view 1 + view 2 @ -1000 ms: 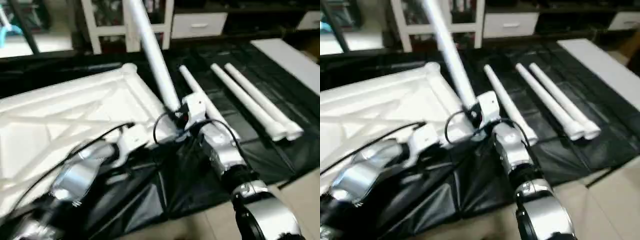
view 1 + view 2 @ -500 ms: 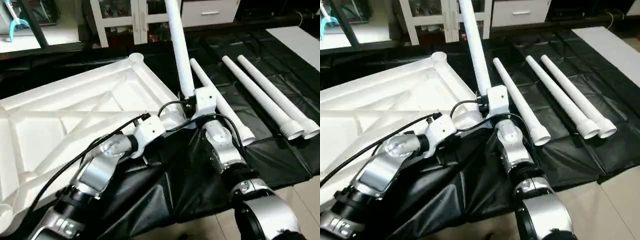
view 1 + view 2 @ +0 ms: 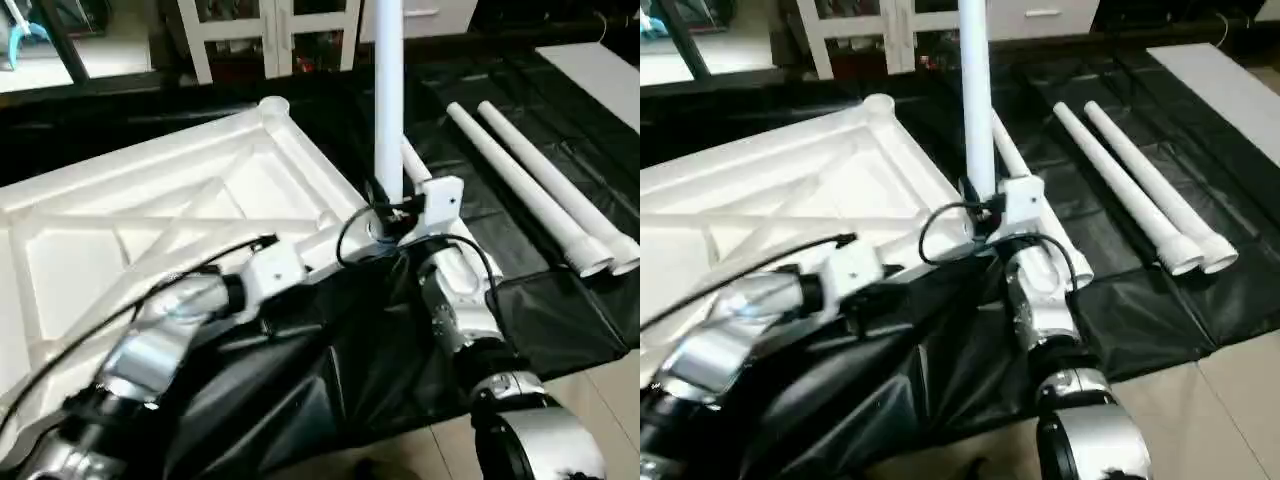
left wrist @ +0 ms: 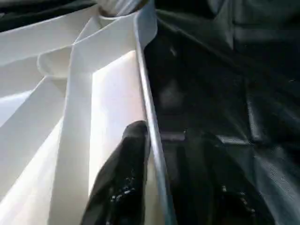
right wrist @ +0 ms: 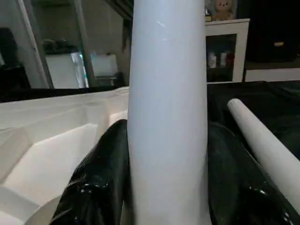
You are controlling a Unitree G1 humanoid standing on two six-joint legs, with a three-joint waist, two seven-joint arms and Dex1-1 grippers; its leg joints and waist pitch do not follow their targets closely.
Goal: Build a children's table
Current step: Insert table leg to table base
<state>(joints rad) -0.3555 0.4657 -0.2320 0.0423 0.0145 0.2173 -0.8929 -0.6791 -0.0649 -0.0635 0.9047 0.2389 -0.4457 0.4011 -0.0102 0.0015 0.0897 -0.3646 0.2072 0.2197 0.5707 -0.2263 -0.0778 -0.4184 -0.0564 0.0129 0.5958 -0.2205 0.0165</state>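
A black plastic sheet [image 3: 520, 330] covered a table, crumpled at its near edge. Behind it stood a white glass-door cabinet [image 3: 270, 30] and a white drawer [image 3: 1040, 15]. Beige floor tiles [image 3: 1230, 400] showed nearby.

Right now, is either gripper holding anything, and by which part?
The right gripper clamps the upright leg near its lower end, at the tabletop's corner. The left gripper straddles the tabletop's edge wall; it is opening, not gripping it.

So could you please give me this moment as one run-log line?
right claw: shut on leg, upright at table top corner | left claw: straddling top's edge | three legs on black sheet
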